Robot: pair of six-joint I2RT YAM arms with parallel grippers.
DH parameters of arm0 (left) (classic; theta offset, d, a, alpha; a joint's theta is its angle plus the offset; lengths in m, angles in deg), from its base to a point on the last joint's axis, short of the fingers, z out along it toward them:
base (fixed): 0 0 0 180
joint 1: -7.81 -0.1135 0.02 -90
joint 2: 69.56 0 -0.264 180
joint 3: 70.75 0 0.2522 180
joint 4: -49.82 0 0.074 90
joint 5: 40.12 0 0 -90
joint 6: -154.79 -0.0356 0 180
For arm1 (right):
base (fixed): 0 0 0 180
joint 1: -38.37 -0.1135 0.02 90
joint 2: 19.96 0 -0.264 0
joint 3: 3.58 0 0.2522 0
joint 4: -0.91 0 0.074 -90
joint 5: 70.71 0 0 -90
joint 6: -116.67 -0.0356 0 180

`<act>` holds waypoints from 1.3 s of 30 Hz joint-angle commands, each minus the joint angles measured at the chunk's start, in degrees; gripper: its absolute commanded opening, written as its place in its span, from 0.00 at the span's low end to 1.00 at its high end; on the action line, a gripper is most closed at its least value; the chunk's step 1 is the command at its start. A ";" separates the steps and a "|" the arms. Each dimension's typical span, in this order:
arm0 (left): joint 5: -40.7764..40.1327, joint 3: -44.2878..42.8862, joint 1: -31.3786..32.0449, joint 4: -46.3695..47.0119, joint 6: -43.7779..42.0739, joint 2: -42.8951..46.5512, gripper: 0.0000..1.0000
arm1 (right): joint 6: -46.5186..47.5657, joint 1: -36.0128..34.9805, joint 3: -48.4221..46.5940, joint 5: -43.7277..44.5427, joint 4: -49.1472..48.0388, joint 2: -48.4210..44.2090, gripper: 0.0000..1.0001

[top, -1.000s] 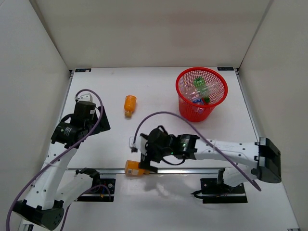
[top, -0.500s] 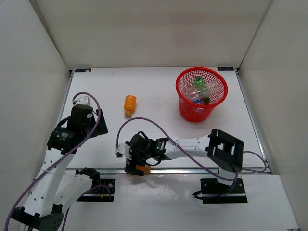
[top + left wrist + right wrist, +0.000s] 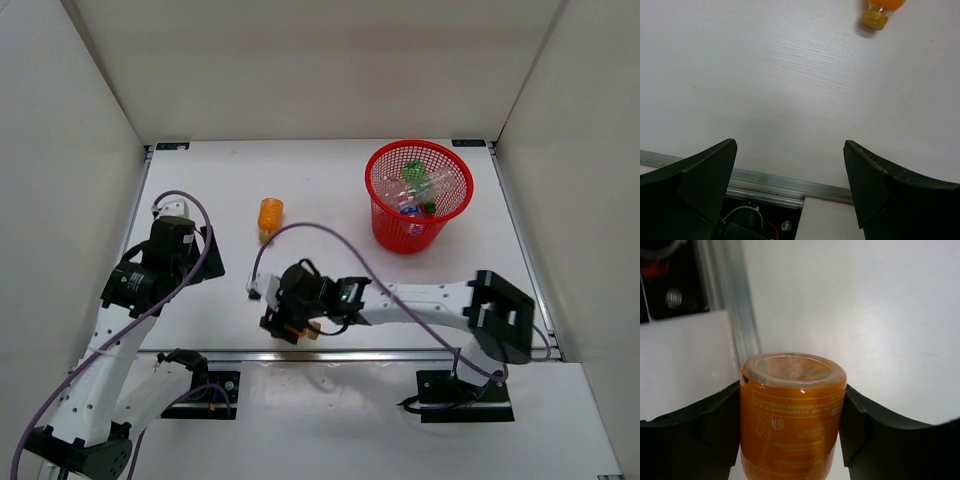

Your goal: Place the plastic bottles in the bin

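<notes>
An orange bottle (image 3: 792, 410) stands between my right gripper's (image 3: 792, 386) fingers, base toward the camera, both pads pressed against its sides. From above, that gripper (image 3: 300, 325) is near the table's front edge, left of centre, with only a bit of the bottle (image 3: 312, 331) showing. A second orange bottle (image 3: 270, 217) lies on the table further back; its cap (image 3: 875, 19) shows at the top of the left wrist view. My left gripper (image 3: 789, 145) hangs open over bare table at the left (image 3: 205, 255). The red bin (image 3: 400, 235) at the back right holds green and clear bottles (image 3: 415, 185).
An aluminium rail (image 3: 420, 353) runs along the table's near edge, also below my left gripper (image 3: 765, 180). White walls enclose the table on three sides. Purple cables loop over both arms (image 3: 300, 232).
My right gripper has shut on the orange bottle at the near edge and shifted slightly right and back with it. The left arm has barely moved.
</notes>
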 commanded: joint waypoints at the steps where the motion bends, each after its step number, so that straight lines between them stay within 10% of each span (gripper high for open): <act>1: 1.65 1.02 -0.02 3.22 -0.27 -1.36 0.99 | -3.69 6.88 -5.60 8.69 0.54 -12.81 0.33; 12: 9.11 0.15 -1.16 14.98 -2.11 -13.64 0.99 | -13.79 53.71 -11.85 1.25 2.67 -22.87 0.33; 19: 11.49 -7.41 0.33 20.18 -5.28 -27.53 0.99 | -15.29 61.74 -13.52 -4.74 3.71 -16.89 0.41; 26: 15.62 -14.88 -1.61 22.11 -9.66 -39.39 0.99 | -15.30 61.05 -15.89 -4.93 8.98 -16.27 0.99; 39: 21.96 -29.11 -2.31 24.50 -12.05 -63.13 0.98 | -19.16 78.78 -13.63 1.33 19.80 -30.66 0.99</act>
